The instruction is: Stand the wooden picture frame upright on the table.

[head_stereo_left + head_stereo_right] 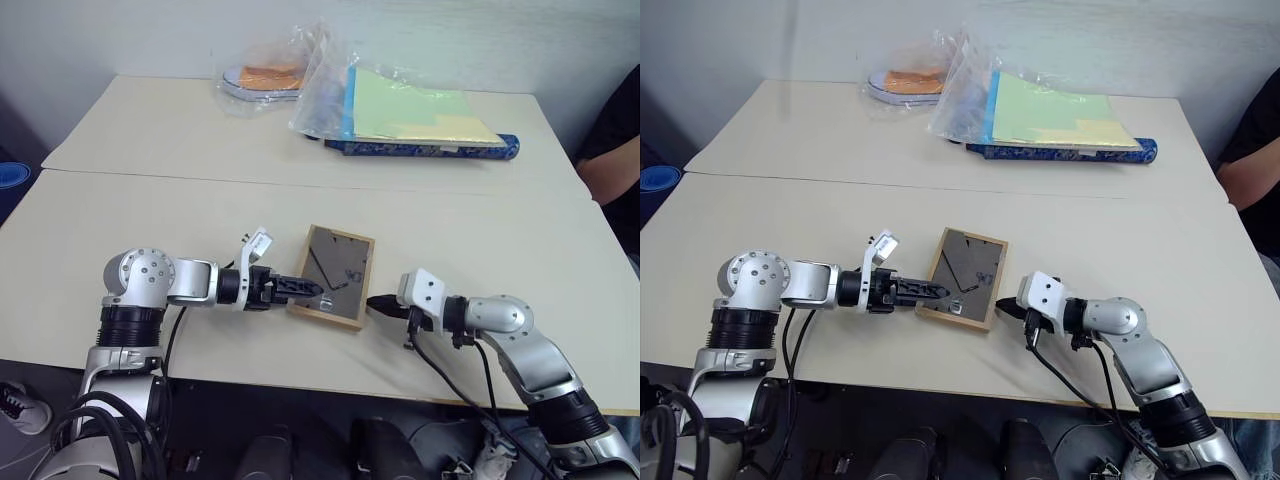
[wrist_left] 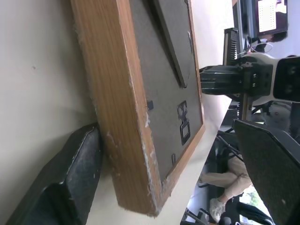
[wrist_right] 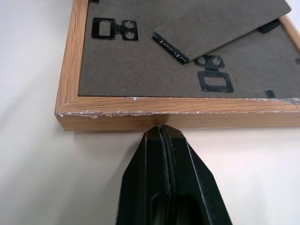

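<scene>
The wooden picture frame (image 1: 335,275) lies face down on the table (image 1: 150,220), near the front edge. Its dark grey back faces up and the fold-out stand (image 3: 220,23) is lifted slightly. My left gripper (image 1: 305,288) is open at the frame's left edge. In the left wrist view one finger (image 2: 61,187) rests on the table against the wood border and the other finger (image 2: 272,164) hangs over the back. My right gripper (image 1: 375,303) is shut, and its tips (image 3: 160,133) touch the frame's right edge.
At the back of the table lie a green-yellow paper pad in plastic (image 1: 420,110), a blue patterned roll (image 1: 430,148) and a bag with something orange (image 1: 265,78). A seam (image 1: 300,185) crosses the table. A person's arm (image 1: 612,165) shows at the right edge.
</scene>
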Tool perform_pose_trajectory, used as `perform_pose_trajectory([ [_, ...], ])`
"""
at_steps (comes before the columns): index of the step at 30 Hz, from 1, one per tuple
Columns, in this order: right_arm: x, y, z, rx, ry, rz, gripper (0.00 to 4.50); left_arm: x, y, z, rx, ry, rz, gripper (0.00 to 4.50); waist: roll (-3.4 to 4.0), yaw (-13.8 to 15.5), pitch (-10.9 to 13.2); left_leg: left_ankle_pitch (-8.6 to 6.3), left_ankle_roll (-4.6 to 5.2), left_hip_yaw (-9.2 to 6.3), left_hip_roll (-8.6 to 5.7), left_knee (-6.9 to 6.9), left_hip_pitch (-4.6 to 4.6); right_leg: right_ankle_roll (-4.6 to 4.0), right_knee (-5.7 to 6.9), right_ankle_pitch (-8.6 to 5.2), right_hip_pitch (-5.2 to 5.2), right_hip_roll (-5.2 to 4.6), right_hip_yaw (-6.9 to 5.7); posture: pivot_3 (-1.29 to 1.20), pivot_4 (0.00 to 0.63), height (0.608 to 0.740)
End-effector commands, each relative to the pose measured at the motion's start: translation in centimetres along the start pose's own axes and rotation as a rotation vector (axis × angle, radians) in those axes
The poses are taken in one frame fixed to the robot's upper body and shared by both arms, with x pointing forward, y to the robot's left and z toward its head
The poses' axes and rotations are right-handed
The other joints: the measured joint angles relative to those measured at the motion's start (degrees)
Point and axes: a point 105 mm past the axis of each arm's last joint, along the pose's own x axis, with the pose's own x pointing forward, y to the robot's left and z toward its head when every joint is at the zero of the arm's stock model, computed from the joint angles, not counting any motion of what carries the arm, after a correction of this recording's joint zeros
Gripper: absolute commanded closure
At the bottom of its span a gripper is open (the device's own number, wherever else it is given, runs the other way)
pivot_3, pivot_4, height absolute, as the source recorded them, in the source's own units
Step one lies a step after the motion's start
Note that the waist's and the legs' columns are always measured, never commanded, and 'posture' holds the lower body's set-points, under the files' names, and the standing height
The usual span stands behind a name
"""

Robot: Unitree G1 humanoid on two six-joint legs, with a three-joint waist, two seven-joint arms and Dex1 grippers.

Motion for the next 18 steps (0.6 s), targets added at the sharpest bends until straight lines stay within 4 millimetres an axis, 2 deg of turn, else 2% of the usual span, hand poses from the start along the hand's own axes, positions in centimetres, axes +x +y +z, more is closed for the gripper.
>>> perform_pose_trajectory([
  [1, 0.2, 0.3, 1.5, -0.045, -0.045, 0.005, 4.50, 1.2, 0.1, -1.0, -0.057, 0.055, -0.025, 0.20, 0.00, 0.08, 0.00, 0.00, 0.00, 0.00, -0.01, 0.00, 0.00, 0.00, 0.00, 0.00, 0.00, 0.00, 0.00, 0.00, 0.150, 0.740],
  [4, 0.0, 0.2, 1.4, -0.043, -0.038, -0.003, 4.50, 1.0, 0.2, -1.0, -0.072, 0.041, -0.023, 0.89, 0.00, -0.01, 0.00, 0.00, 0.00, 0.00, -0.01, 0.00, 0.00, 0.00, -0.01, 0.00, 0.00, 0.00, -0.01, 0.00, 0.150, 0.740],
  [7, -0.8, -0.4, 1.1, -0.013, -0.038, -0.044, 4.50, 0.6, 0.7, -1.2, -0.078, 0.019, -0.004, 1.84, 0.00, -0.19, 0.00, 0.00, -0.01, 0.00, 0.00, -0.02, 0.00, 0.00, -0.01, 0.00, -0.03, 0.01, -0.02, 0.00, 0.150, 0.740],
  [10, -2.2, -0.6, 1.0, 0.091, -0.051, -0.053, 4.50, 0.3, 1.1, -1.4, -0.074, -0.018, 0.016, 2.75, -0.01, -0.25, 0.00, 0.01, -0.03, 0.00, 0.02, -0.02, -0.01, 0.00, -0.01, 0.00, -0.03, 0.02, -0.03, 0.00, 0.150, 0.740],
  [12, -3.0, -1.0, 1.5, 0.166, -0.085, -0.057, 4.50, 0.0, 1.4, -1.4, -0.051, -0.070, 0.021, 3.13, -0.01, -0.21, 0.00, 0.01, -0.03, 0.00, 0.02, 0.00, 0.00, 0.00, -0.02, 0.00, -0.01, 0.02, -0.03, 0.00, 0.150, 0.740],
  [15, -3.7, -1.4, 3.0, 0.233, -0.159, -0.032, 3.66, -0.5, 1.5, -0.9, 0.040, -0.199, 0.014, 3.20, 0.00, -0.46, 0.00, 0.01, -0.05, 0.00, 0.06, -0.03, 0.03, 0.00, -0.04, 0.00, 0.02, 0.04, -0.02, 0.00, 0.150, 0.740],
  [18, -3.8, -3.0, 5.8, 0.297, -0.286, -0.039, 2.63, -1.2, 0.9, 0.1, 0.289, -0.324, 0.010, 3.20, 0.00, -1.05, 0.00, 0.05, -0.12, 0.01, 0.08, -0.03, 0.05, 0.00, -0.05, 0.00, 0.04, 0.06, -0.01, 0.00, 0.150, 0.740],
])
